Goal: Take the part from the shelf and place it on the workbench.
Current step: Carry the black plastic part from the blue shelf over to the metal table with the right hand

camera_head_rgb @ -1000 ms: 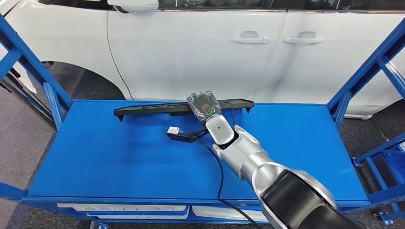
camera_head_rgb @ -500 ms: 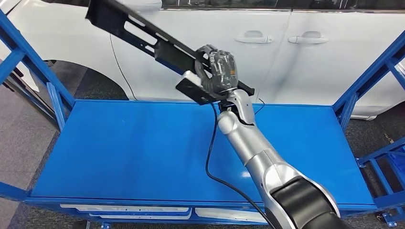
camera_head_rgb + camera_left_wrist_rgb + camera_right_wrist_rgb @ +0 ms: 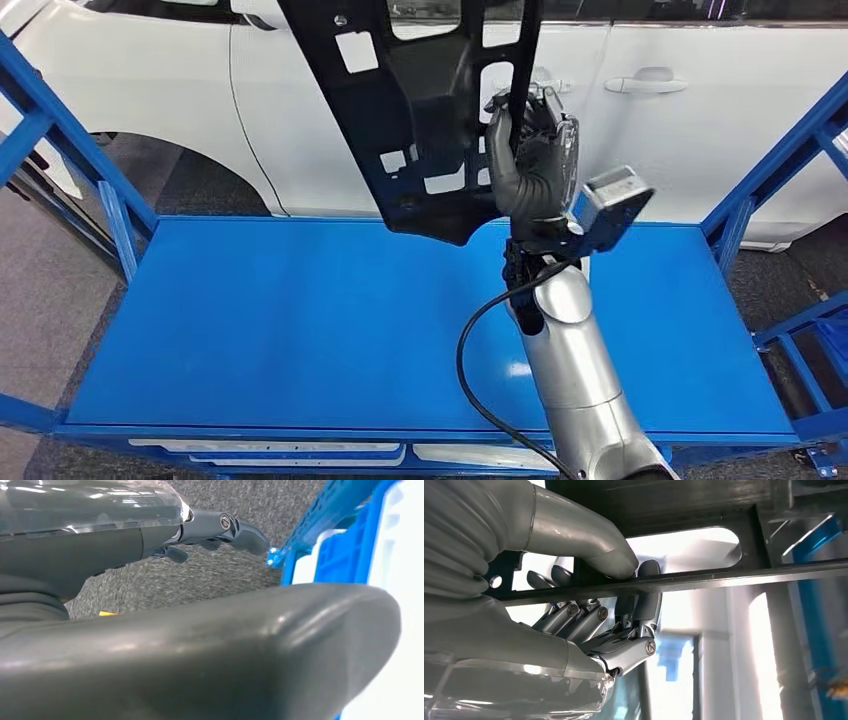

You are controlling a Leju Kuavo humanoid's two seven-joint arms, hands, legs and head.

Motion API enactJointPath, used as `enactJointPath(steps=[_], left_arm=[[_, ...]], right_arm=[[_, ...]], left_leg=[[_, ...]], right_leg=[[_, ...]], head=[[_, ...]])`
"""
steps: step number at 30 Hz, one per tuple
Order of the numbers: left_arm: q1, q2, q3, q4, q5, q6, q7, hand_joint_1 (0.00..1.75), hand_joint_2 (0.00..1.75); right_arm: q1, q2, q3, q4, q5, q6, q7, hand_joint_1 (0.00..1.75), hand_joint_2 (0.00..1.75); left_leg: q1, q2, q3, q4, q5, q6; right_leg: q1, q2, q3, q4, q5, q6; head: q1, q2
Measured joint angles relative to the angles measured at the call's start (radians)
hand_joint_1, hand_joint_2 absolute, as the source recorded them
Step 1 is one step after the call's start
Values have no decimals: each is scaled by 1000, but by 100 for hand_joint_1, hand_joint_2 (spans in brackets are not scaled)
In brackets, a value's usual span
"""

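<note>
Right hand (image 3: pixel 532 160) clamped on the part (image 3: pixel 430 110); fingers wrapped round a thin bar along the part's right-hand edge; right wrist view shows the thumb (image 3: pixel 589 540) on one face of that bar and the darker fingers (image 3: pixel 644 600) on the other. Part is a flat black plastic panel with rectangular cut-outs; held up in the air, roughly upright, clear of the blue shelf (image 3: pixel 250 320) deck below; its top runs out of the head view; lower end hangs above the far middle of the deck, not touching. Right arm (image 3: pixel 570 350) rises steeply from the near edge of the shelf; black cable (image 3: pixel 470 340) loops beside it. White car (image 3: pixel 700 130) stands behind the shelf, door handles visible. Left hand (image 3: pixel 220 527) is low, over grey carpet beside a blue frame post (image 3: pixel 325 515); fingers look stretched out, nothing in them; cannot tell firmly whether apart or together.
</note>
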Motion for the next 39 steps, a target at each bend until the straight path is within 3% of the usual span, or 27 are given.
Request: enactJointPath(steps=[3, 5, 7, 8, 9, 10, 12, 14, 16, 18, 20, 23, 25, 26, 29, 30, 31, 34, 36, 39], left_arm=[[3, 1, 5, 0, 7, -22, -17, 0, 0], [4, 1, 6, 0, 11, -30, -27, 0, 0], [6, 1, 7, 0, 13, -35, -35, 0, 0], [8, 1, 8, 0, 14, -36, -37, 0, 0], [10, 1, 9, 0, 14, -38, -39, 0, 0], [11, 1, 9, 0, 14, -39, -40, 0, 0], [12, 1, 10, 0, 14, -40, -42, 0, 0], [12, 0, 10, 0, 13, -41, -44, 0, 0], [12, 0, 11, 0, 12, -42, -46, 0, 0], [12, 1, 12, 0, 12, -42, -46, 0, 0], [12, 2, 12, 0, 11, -42, -46, 0, 0], [13, 3, 12, 0, 10, -42, -46, 0, 0], [13, 3, 13, 0, 10, -42, -46, 0, 0], [13, 3, 13, 0, 10, -42, -46, 0, 0], [10, 4, 13, 0, 10, -42, -46, 0, 0], [9, 4, 13, 0, 10, -43, -47, 0, 0], [8, 4, 13, 0, 11, -43, -47, 0, 0], [10, 4, 13, 0, 10, -44, -47, 0, 0], [10, 4, 13, 0, 9, -47, -47, 0, 0], [13, 4, 13, 0, 7, -50, -47, 0, 0]], right_arm=[[67, -11, 4, -107, -64, 85, -11, 175, 175], [101, -20, 8, -163, -77, 109, -17, 175, 175], [142, -30, 15, -212, -81, 126, -24, 175, 175], [163, -36, 19, -233, -82, 133, -28, 175, 175], [182, -41, 24, -255, -83, 139, -31, 175, 175], [198, -46, 29, -277, -81, 144, -33, 175, 175], [217, -54, 40, -316, -75, 149, -34, 175, 175], [232, -60, 50, -343, -71, 153, -32, 175, 175], [253, -67, 55, -363, -69, 155, -29, 175, 175], [270, -74, 61, -377, -64, 155, -29, 175, 175], [286, -80, 69, -385, -58, 155, -31, 175, 175], [307, -86, 79, -390, -55, 155, -36, 175, 175], [314, -90, 85, -391, -55, 155, -39, 175, 175], [317, -92, 88, -392, -55, 156, -42, 175, 175], [321, -98, 93, -397, -55, 156, -46, 175, 175], [322, -100, 94, -399, -55, 156, -46, 175, 175], [322, -101, 95, -401, -55, 156, -47, 175, 175], [327, -106, 97, -404, -56, 156, -50, 175, 175], [340, -114, 97, -412, -60, 157, -61, 175, 175], [363, -126, 97, -424, -61, 158, -82, 175, 175]], left_leg=[[2, -1, 1, -4, 3, 22], [3, -1, 3, -6, 4, 32], [0, 0, 3, -6, 3, 36], [-1, 0, 3, -6, 2, 37], [-2, 0, 3, -6, 2, 37], [-3, -1, 4, -6, 2, 37], [-5, -2, 7, -6, 3, 35], [-6, -2, 7, -5, 5, 27], [-5, -2, 5, -8, 9, 15], [-4, -1, 3, -6, 3, 4], [-4, 1, -18, 56, -53, -3], [-3, 2, -68, 214, -154, -10], [-3, 2, -69, 255, -171, -12], [-3, 2, -48, 237, -161, -12], [-5, 2, 78, 44, -102, -3], [-8, 2, 103, -1, -91, 2], [-11, 1, 112, -21, -87, 8], [-12, 2, 101, -24, -62, 25], [-8, 6, 84, -29, -39, 38], [-7, 8, 46, -29, -9, 45]], right_leg=[[-4, -2, -4, 17, -19, 14], [-6, -2, -45, 110, -76, 22], [-7, -2, -111, 249, -137, 25], [-7, -2, -131, 289, -145, 25], [-7, -2, -135, 295, -135, 23], [-7, -2, -114, 252, -106, 19], [-4, -1, -39, 104, -39, 7], [4, -1, 6, 10, -8, -1], [10, -1, 7, 0, -2, -5], [4, -3, 6, -8, 7, -15], [-1, -7, 2, -19, 20, -27], [3, -11, -11, -19, 30, -35], [5, -11, -23, -17, 39, -34], [5, -11, -31, -14, 44, -33], [6, -10, -51, -3, 58, -23], [7, -10, -54, 0, 62, -18], [7, -10, -55, 1, 67, -12], [5, -9, -59, -4, 78, 6], [3, -6, -78, 29, 30, 16], [-2, -4, -123, 201, -115, 28]], head=[[0, 0], [0, 0], [0, 0], [0, 0], [0, 0], [0, 0], [0, 0], [0, 0], [0, 0], [0, 0], [0, 0], [0, 0], [0, 0], [0, 0], [0, 0], [0, 0], [0, 0], [0, 0], [0, 0], [0, 0]])
